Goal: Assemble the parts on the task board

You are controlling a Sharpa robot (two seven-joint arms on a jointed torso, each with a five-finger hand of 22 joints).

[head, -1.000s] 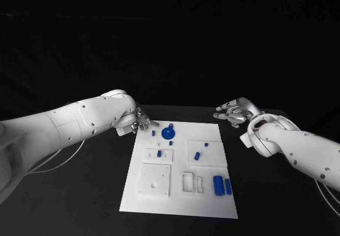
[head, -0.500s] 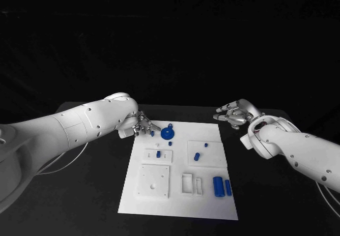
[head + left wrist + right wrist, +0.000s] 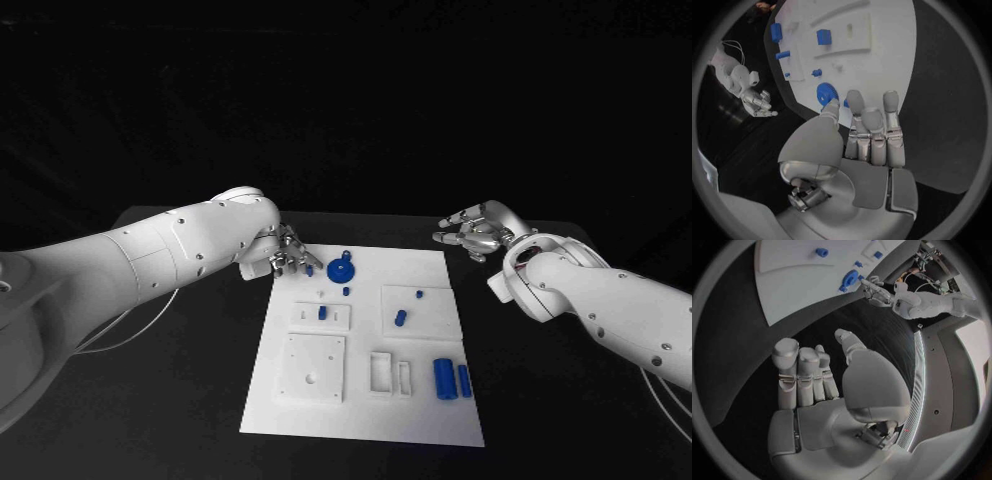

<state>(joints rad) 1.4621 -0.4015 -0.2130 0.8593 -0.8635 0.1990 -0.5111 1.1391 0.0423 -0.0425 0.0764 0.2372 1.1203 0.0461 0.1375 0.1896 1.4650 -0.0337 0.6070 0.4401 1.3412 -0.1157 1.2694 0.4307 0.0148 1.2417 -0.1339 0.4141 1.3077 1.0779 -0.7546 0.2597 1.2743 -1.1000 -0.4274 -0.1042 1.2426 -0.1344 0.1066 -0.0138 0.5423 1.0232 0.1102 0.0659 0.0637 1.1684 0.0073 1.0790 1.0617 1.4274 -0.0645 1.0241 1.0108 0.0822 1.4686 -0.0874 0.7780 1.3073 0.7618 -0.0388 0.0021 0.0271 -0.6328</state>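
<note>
The white task board lies in the middle of the black table. A blue gear sits near the board's far left corner. Beside the gear my left hand reaches over the board's far left edge. Its thumb and a finger are just beside a small blue peg that stands on the board. My right hand hovers off the board's far right corner, fingers apart and holding nothing. Two blue cylinders lie side by side near the front right.
Small blue pieces stand on raised white blocks at mid board. A square white plate and a slotted white block sit toward the front. Black table surface surrounds the board on all sides.
My left hand has edged toward the board's corner and closed in on the small peg. The right hand has stayed about where it was.
</note>
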